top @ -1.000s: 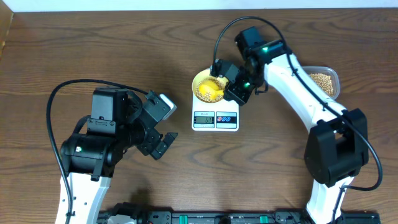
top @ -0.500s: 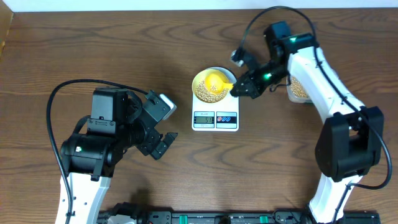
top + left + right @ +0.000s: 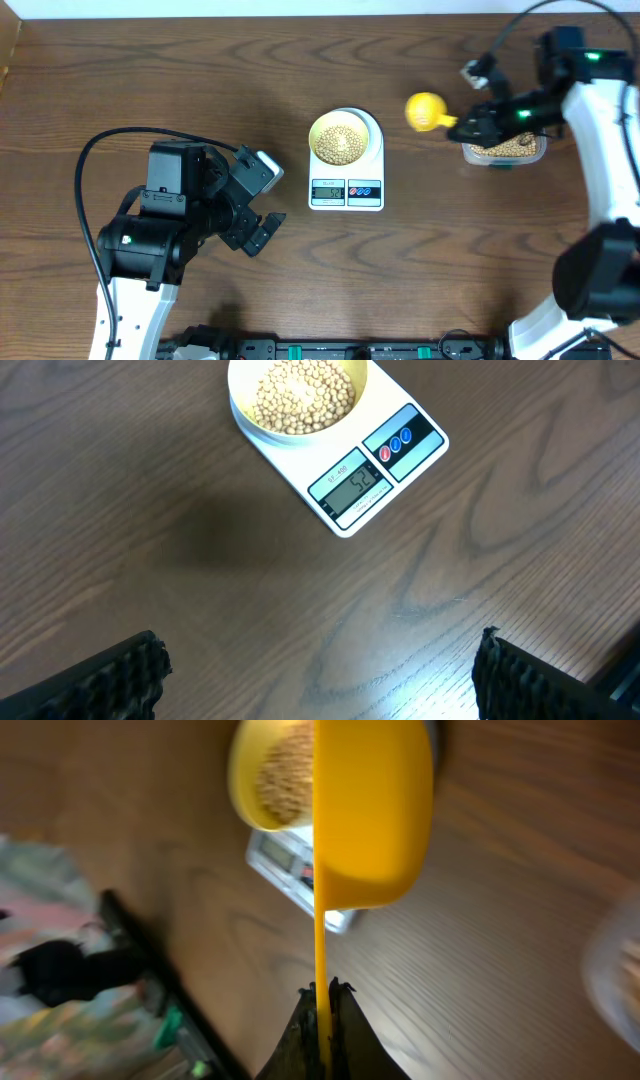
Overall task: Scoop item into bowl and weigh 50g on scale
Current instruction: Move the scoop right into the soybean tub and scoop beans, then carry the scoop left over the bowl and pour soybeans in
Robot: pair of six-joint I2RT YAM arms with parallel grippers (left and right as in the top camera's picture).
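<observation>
The small round pale yellow-cream bowl (image 3: 243, 422) sat on the white rounded-rectangular digital kitchen scale (image 3: 395, 445) at mid-worktop (image 3: 200, 80). It held a generous layer of small round beige-tan beans (image 3: 300, 395). The scale's grey display (image 3: 352, 485) showed 52.

The right gripper (image 3: 325, 1000) was clenched on the handle of a yellow plastic measuring spoon (image 3: 424, 110). It held the spoon, seemingly empty, between the scale and the clear plastic tub (image 3: 543, 150) of beans. The left gripper (image 3: 258, 232) hung released, well apart.

Scooping looked largely done. What was left seemed to be checking the reading and trimming or topping up.
</observation>
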